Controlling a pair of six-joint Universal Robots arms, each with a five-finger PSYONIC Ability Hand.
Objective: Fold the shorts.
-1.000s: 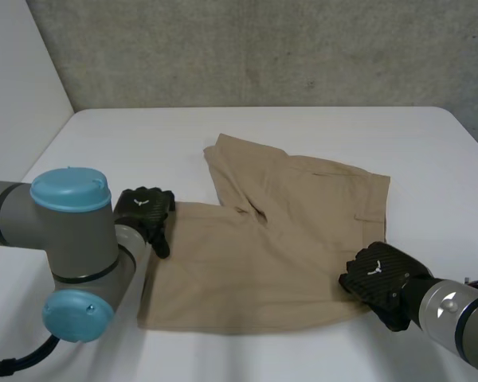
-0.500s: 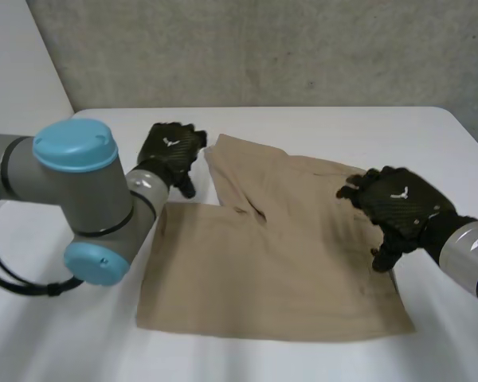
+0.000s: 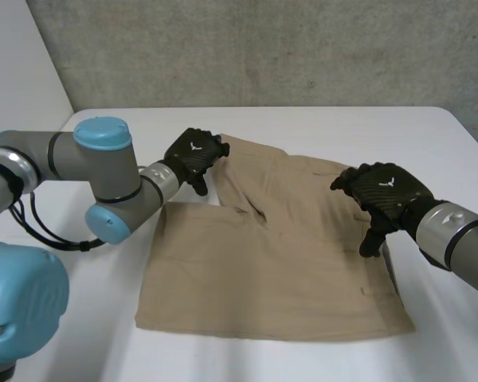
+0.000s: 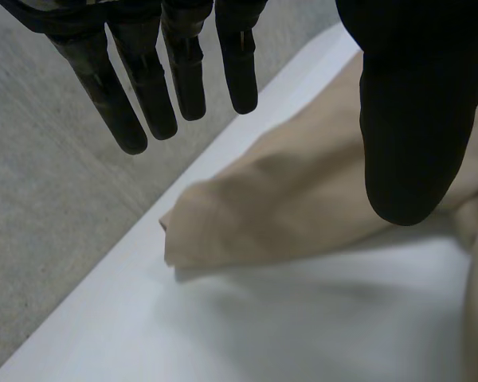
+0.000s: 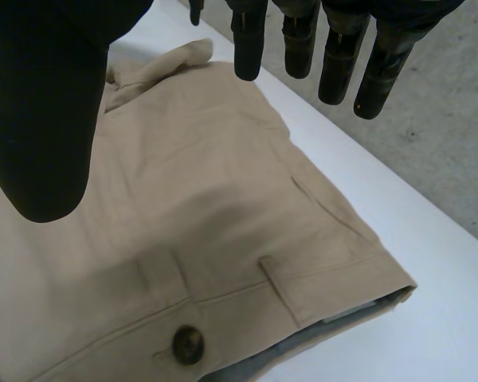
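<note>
The white tabletop (image 3: 303, 127) carries a pair of tan shorts (image 3: 287, 255) laid flat near its middle. Their long axis runs across the table from side to side, with the waistband at the robot's right and the legs pointing to its left. The near leg lies straight and smooth, while the far leg angles away toward the back edge and ends in a rumpled hem. The left arm (image 3: 103, 183) reaches in over the table's left part, the right arm (image 3: 458, 239) over its right part. The left hand (image 3: 195, 155) is at the hem corner of the far leg, fingers straight and spread, thumb apart, nothing between them. The right hand (image 3: 385, 193) is over the waistband end, also spread wide and holding nothing. Under its palm sit a belt loop (image 5: 283, 286) and a dark button (image 5: 186, 344) on the waistband.
</note>
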